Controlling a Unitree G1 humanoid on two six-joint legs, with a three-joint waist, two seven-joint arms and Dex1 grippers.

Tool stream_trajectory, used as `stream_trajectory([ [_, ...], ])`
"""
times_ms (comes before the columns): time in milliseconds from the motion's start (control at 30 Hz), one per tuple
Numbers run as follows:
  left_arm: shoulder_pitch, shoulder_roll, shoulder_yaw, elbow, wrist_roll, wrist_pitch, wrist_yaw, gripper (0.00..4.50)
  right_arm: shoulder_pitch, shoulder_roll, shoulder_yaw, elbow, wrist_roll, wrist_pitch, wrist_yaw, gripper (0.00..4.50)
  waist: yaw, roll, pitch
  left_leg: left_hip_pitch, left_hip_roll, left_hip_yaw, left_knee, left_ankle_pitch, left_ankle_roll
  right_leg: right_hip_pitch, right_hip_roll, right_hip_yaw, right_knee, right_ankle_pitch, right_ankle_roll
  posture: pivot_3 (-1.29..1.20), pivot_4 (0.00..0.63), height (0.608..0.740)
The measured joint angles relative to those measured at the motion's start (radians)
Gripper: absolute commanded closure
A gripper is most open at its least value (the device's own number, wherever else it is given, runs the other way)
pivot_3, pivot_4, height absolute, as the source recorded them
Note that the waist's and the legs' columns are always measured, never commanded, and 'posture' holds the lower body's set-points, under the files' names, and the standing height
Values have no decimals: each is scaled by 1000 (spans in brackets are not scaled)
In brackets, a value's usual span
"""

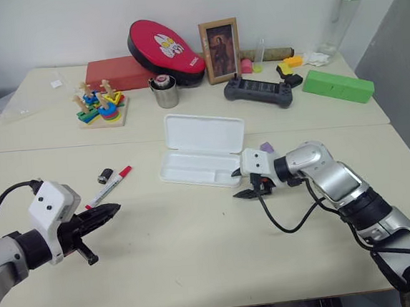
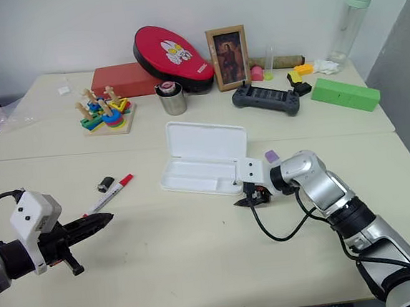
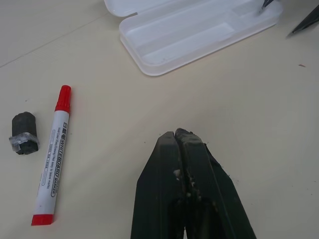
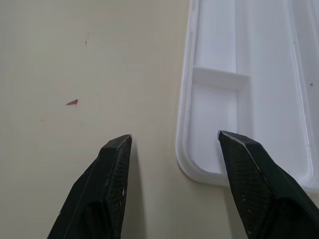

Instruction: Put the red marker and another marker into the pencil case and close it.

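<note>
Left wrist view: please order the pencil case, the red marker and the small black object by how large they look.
1. pencil case, partly cut off by the frame
2. red marker
3. small black object beside the marker

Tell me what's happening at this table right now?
The pencil case lies open on the table and its tray looks empty. The right hand, fingers open and holding nothing, sits at the case's near right corner. The red marker lies on the table to the left, untouched; the left hand is shut and empty just beside it.
</note>
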Motion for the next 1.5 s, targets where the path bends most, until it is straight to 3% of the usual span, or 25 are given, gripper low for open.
stream_trajectory([
  [133,-1,-12,-18,-8,2,0,12,4500,-27,12,24,26,-44,-22,2,2242,-1,0,0,0,0,0,0,0,0,0,0,0,0,0,0,0,150,740],
  [467,-14,-18,-37,-8,15,-2,20,4500,-84,18,81,65,-125,-80,39,4484,3,0,-1,1,0,-1,0,0,0,1,0,-1,1,0,0,0,150,740],
  [1000,-39,-34,-60,-9,17,-4,38,4500,-89,-6,76,27,-107,-39,149,4484,4,0,-1,1,0,-1,1,0,0,1,0,-1,2,0,0,0,150,740],
  [1200,-52,-34,-74,-7,23,-5,36,4500,-7,-132,-10,-207,30,63,256,4484,8,0,-1,1,0,-1,1,0,0,1,0,-1,2,0,0,0,150,740],
  [1500,-77,-34,-87,4,38,-7,32,4500,114,-247,-34,-336,108,62,295,4484,7,0,-1,1,0,0,2,0,0,1,0,0,2,0,0,0,150,740],
])
